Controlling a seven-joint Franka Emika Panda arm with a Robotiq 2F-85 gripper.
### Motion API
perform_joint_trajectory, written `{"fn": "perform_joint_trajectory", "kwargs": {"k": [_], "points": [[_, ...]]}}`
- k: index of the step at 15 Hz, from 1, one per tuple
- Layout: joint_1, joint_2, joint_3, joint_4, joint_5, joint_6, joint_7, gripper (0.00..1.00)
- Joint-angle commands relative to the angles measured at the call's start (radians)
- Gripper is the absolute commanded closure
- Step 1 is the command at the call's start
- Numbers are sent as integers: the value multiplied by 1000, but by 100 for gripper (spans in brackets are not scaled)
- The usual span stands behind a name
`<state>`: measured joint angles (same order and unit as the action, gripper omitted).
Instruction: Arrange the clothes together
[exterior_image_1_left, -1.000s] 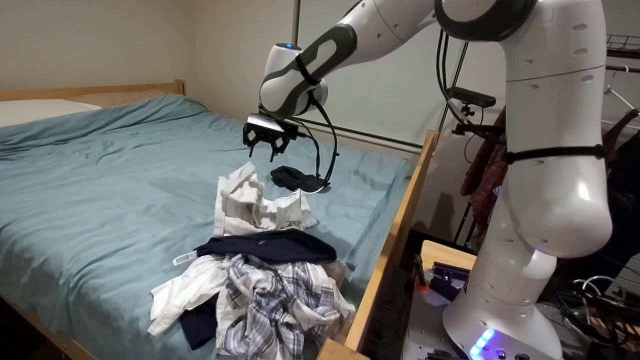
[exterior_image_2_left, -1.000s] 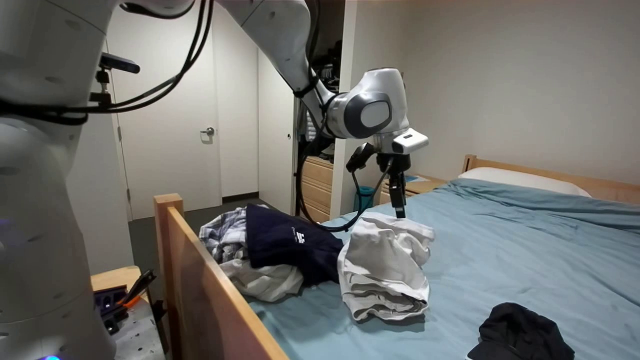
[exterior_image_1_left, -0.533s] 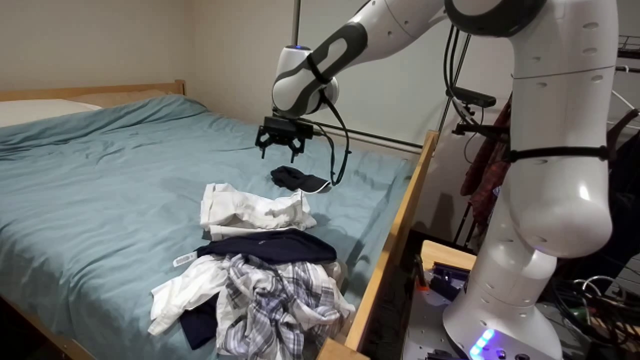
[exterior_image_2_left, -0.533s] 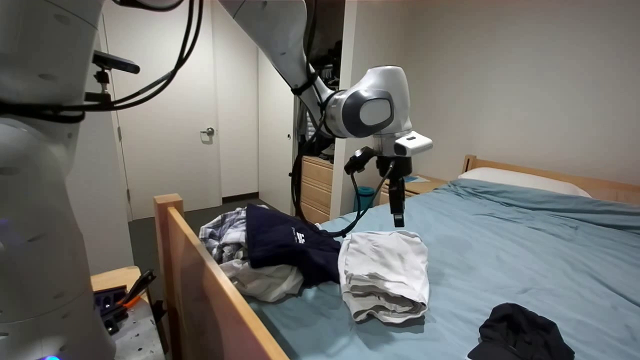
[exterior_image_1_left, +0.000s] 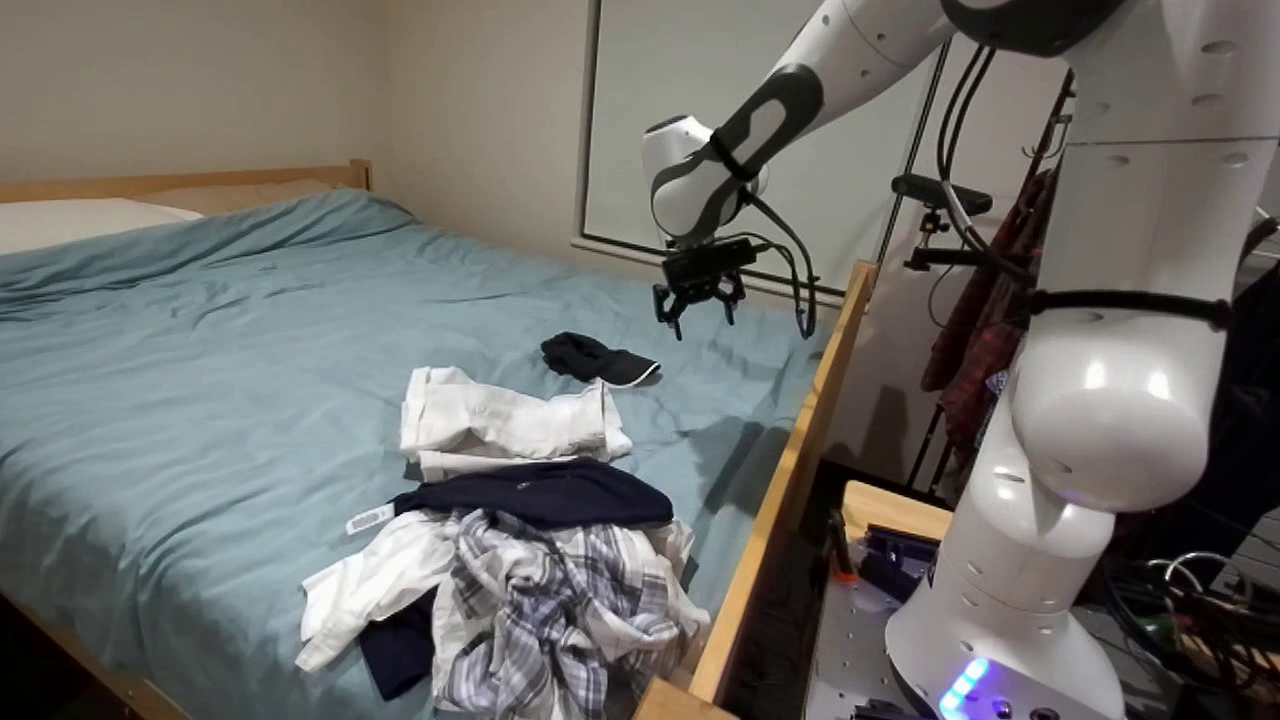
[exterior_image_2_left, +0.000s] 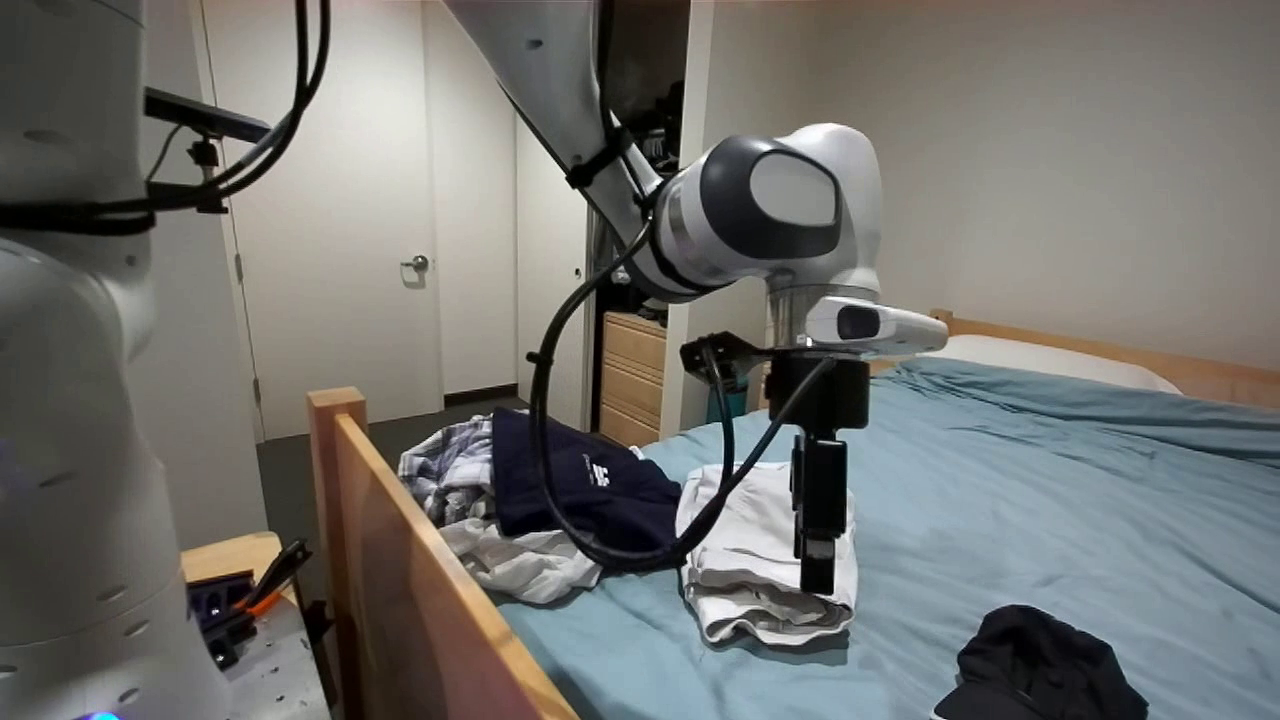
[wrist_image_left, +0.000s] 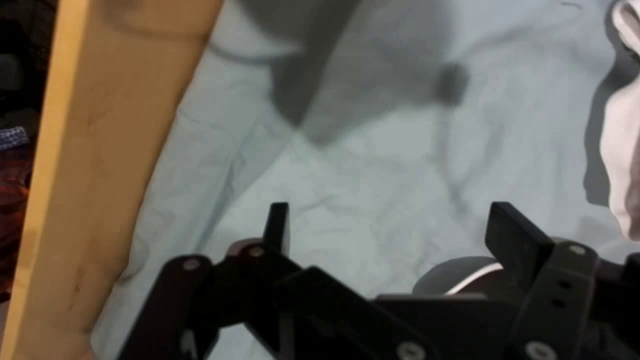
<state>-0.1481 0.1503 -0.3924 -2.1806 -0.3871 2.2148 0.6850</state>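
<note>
Gripper (wrist_image_left: 387, 215) above blue bedding (exterior_image_1_left: 220, 430), fingers spread, nothing between them. Black baseball cap (exterior_image_1_left: 590, 358) on the bedding near the folded white garment (exterior_image_1_left: 510, 415); the wrist view shows it off to one side, partly behind a finger. Close down here and bedding would likely bunch, cap missed; straying toward the wooden rail (wrist_image_left: 120, 125) could mean a knock. One each: cap, folded white garment, plaid shirt (exterior_image_1_left: 540, 600), navy garment (exterior_image_1_left: 540, 492) (second navy patch (exterior_image_1_left: 398, 645) below, perhaps another piece). Loose whites (exterior_image_1_left: 385, 575): too tangled to count.
</note>
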Motion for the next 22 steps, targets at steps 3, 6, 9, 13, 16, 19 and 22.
{"fn": "perform_joint_trajectory", "kwargs": {"k": [3, 6, 9, 13, 16, 19, 22], "points": [[-39, -56, 41, -53, -43, -21, -77, 0], [-40, -49, 44, -47, -43, -20, -77, 0], [-48, -25, 66, -62, -23, 31, -282, 0], [-8, -14, 148, -67, 63, 101, -397, 0], [33, -35, 227, -78, 140, 115, -472, 0], [69, -72, 287, -92, 203, 80, -578, 0], [83, -39, 296, -60, 181, 70, -544, 0]]}}
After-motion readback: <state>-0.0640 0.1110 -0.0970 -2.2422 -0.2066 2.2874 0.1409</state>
